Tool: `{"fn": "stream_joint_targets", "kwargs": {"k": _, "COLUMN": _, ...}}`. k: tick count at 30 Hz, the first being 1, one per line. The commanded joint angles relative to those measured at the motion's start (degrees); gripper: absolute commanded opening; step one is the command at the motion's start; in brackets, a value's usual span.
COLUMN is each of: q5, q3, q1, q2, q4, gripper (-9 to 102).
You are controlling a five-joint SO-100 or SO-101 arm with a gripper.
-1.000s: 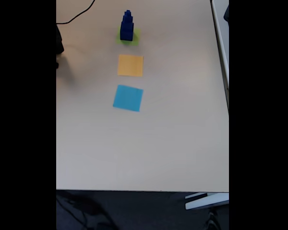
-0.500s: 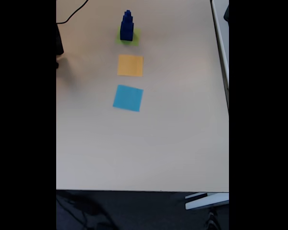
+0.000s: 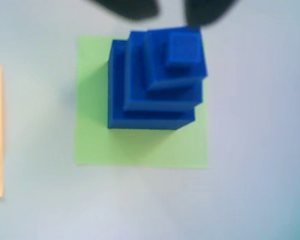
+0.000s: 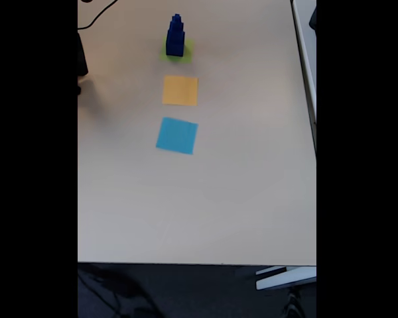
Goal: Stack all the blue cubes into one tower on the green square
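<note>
Several blue cubes [image 3: 157, 82] stand stacked in one stepped tower, largest at the bottom and smallest on top, on the green square [image 3: 140, 147]. The wrist view looks down on them at a slant. My gripper [image 3: 170, 10] shows as two dark blurred fingertips at the top edge, apart from each other, open and holding nothing, just beyond the tower's top cube. In the fixed view the tower of blue cubes [image 4: 175, 34] stands on the green square [image 4: 185, 54] at the far end of the table.
An orange square [image 4: 180, 90] and a light-blue square [image 4: 177, 135] lie in a row nearer than the green one. A black cable [image 4: 99, 16] and a dark object [image 4: 81, 59] sit at the far left. The table's near edge [image 4: 196, 264] drops to the floor.
The tower and the coloured squares have not moved. The black cable at the top left of the fixed view has shifted slightly.
</note>
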Motion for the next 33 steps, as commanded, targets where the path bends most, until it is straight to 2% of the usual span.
{"fn": "stream_joint_targets", "kwargs": {"k": 1, "q5": -3.4, "q3": -3.5, "q1": 0.2, "q2": 0.5, "q4": -0.3, "gripper": 0}}
{"fn": "stream_joint_targets", "kwargs": {"k": 10, "q5": -20.4, "q3": -2.9, "q1": 2.4, "q2": 4.4, "q4": -0.3, "gripper": 0}}
{"fn": "stream_joint_targets", "kwargs": {"k": 20, "q5": -51.2, "q3": 9.4, "q1": 2.0, "q2": 19.4, "q4": -0.4, "gripper": 0}}
{"fn": "stream_joint_targets", "kwargs": {"k": 23, "q5": -57.0, "q3": 14.0, "q1": 2.3, "q2": 24.3, "q4": -0.7, "gripper": 0}}
{"fn": "stream_joint_targets", "kwargs": {"k": 28, "q5": -71.2, "q3": 32.9, "q1": 4.6, "q2": 38.1, "q4": -4.9, "gripper": 0}}
{"fn": "stream_joint_targets", "kwargs": {"k": 33, "q5": -76.2, "q3": 66.4, "q1": 5.3, "q2": 62.1, "q4": -19.0, "gripper": 0}}
